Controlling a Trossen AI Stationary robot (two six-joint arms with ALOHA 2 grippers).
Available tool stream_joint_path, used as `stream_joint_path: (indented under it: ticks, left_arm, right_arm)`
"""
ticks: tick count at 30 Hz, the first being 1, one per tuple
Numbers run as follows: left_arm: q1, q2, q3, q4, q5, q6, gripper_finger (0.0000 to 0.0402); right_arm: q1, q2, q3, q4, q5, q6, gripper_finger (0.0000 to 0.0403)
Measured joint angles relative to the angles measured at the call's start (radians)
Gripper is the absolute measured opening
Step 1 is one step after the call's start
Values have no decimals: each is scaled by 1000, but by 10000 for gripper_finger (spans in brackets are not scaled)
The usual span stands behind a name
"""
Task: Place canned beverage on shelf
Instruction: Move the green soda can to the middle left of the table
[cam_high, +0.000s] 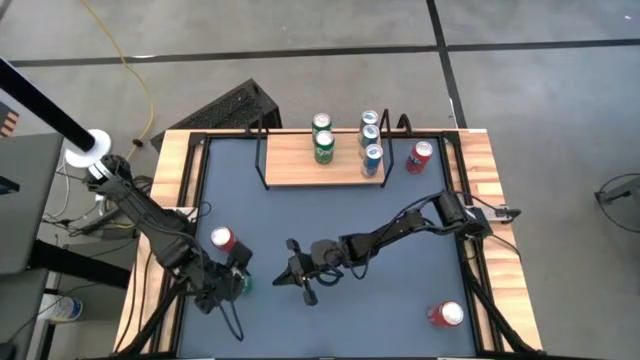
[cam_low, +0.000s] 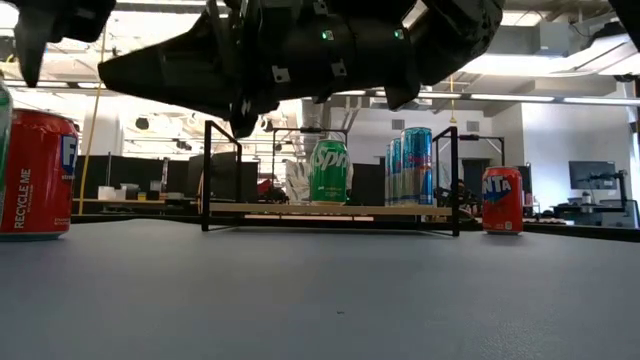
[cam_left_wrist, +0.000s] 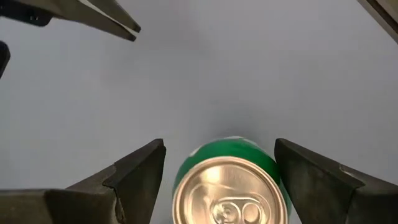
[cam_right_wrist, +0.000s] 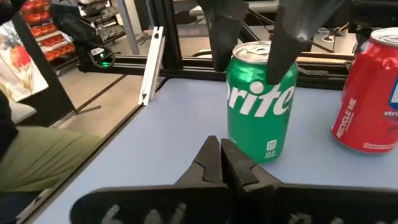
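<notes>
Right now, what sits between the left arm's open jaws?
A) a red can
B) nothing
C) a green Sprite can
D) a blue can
C: the left wrist view shows the green Sprite can upright between the left gripper's spread jaws, and the right wrist view shows those fingers straddling its top.

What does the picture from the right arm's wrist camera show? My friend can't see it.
A green Sprite can stands upright on the table between the left gripper's open fingers. The right gripper is shut, and a red can stands nearby.
</notes>
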Motion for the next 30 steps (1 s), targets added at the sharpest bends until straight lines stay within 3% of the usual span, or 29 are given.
stream_joint_path:
  ticks: [8,15,21,30]
  left_arm:
    - [35,0,22,4,45,5,290]
    - [22,-1,205,-96,54,-27,290]
    - [-61,-4,247,-257,0,-318,290]
    - [-214,-4,242,-367,-1,-730,290]
  right_arm:
    - [-25,-1,0,36,16,-24,115]
    - [-17,-1,0,122,54,-24,216]
    - [-2,-1,0,158,125,-24,272]
    - [-3,37,85,184,127,-24,297]
